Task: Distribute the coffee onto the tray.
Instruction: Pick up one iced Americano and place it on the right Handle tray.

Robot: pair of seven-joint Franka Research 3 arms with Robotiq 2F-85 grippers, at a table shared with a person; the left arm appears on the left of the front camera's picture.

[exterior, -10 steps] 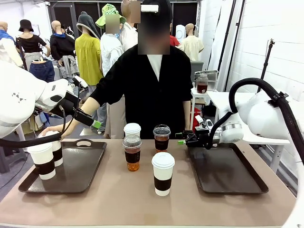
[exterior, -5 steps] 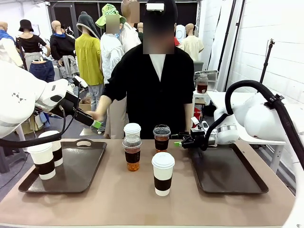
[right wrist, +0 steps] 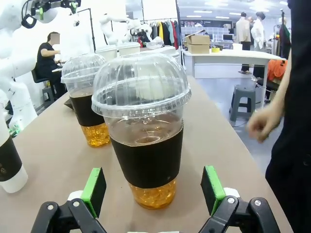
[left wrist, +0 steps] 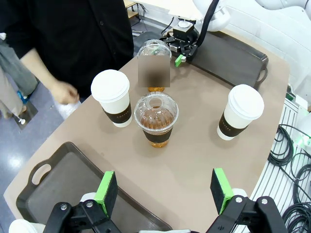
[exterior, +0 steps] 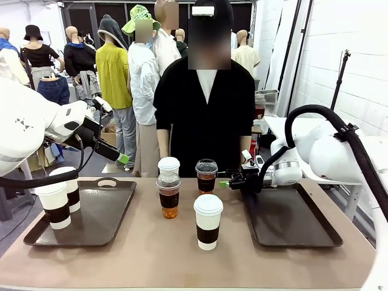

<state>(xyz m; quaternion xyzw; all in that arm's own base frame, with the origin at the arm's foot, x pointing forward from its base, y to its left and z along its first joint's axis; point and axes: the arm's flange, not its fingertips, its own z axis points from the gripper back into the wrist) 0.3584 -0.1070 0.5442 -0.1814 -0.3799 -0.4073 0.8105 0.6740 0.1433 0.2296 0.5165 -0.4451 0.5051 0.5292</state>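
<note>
Two white paper cups with brown sleeves (exterior: 53, 206) (exterior: 70, 187) stand on the left tray (exterior: 103, 212). Mid-table are a white cup (exterior: 169, 165), a clear dome-lidded cup of brown coffee (exterior: 168, 195), a second clear cup (exterior: 206, 176) and a nearer white cup (exterior: 208, 221). My right gripper (exterior: 227, 181) is open, just right of the second clear cup; in the right wrist view that cup (right wrist: 143, 126) stands just ahead of the open gripper (right wrist: 153, 190). My left gripper (exterior: 124, 159) hovers open above the left tray's far edge; its wrist view looks past its green pads (left wrist: 106, 187) at the cups (left wrist: 156, 119).
The right tray (exterior: 291, 218) lies bare under my right arm. A person in black stands at the far side, with a hand (right wrist: 264, 124) hanging beside the table edge. Free tabletop lies in front of the nearest white cup.
The person's hand left the cups on the left tray and drew back to their side. My right gripper slid left, closer to the clear cup. The left arm stayed still.
</note>
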